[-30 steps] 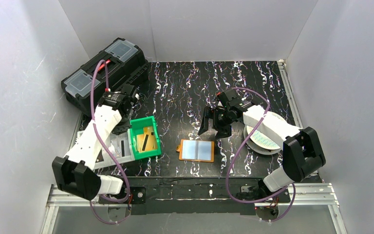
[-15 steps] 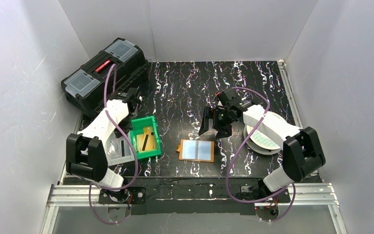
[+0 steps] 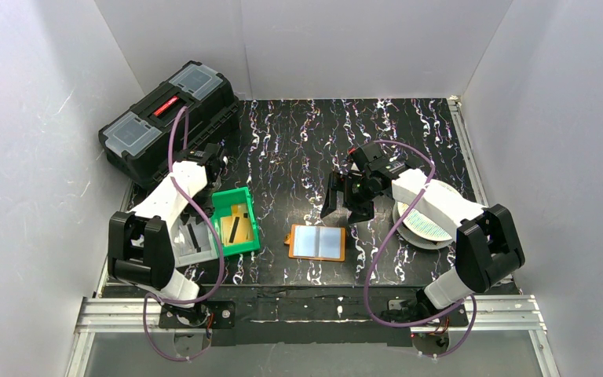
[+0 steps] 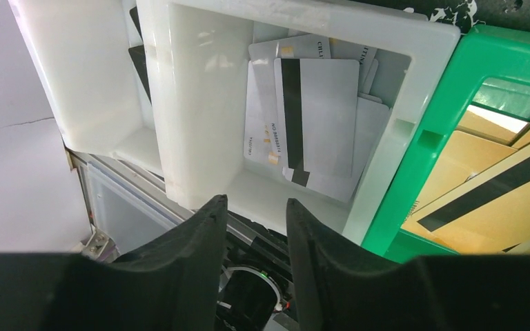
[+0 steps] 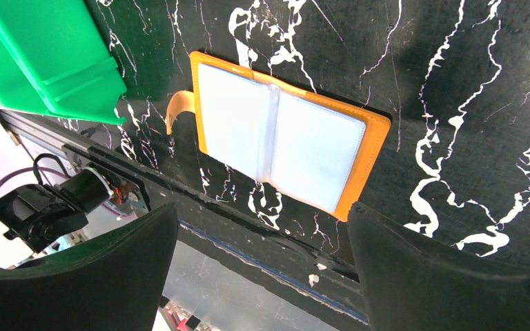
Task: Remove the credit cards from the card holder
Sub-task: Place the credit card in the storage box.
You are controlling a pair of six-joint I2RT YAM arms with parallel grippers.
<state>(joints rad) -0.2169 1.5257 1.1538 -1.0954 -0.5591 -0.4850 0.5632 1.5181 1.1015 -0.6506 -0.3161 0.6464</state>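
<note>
The card holder (image 3: pixel 317 243) (image 5: pixel 283 138) lies open and flat on the black table, orange rim up, its silvery pockets showing. My right gripper (image 3: pixel 345 207) (image 5: pixel 262 227) hangs just behind it, open and holding nothing. Gold credit cards (image 3: pixel 235 224) (image 4: pixel 497 193) with black stripes lie in the green bin (image 3: pixel 245 245) (image 4: pixel 455 83). Pale cards (image 4: pixel 317 117) lie in the white tray (image 3: pixel 174 250) (image 4: pixel 200 103), and black ones (image 4: pixel 138 62) in its other compartment. My left gripper (image 3: pixel 206 182) (image 4: pixel 254 207) is above the tray, its jaws apart with nothing between them.
A black toolbox (image 3: pixel 169 118) stands at the back left. A round white patterned disc (image 3: pixel 424 224) lies under the right forearm. White walls close in three sides. The table's front edge (image 5: pixel 248 234) runs just below the card holder.
The left gripper has moved down towards the tray, and its jaws have gone from shut to apart. The right arm and the card holder have not moved.
</note>
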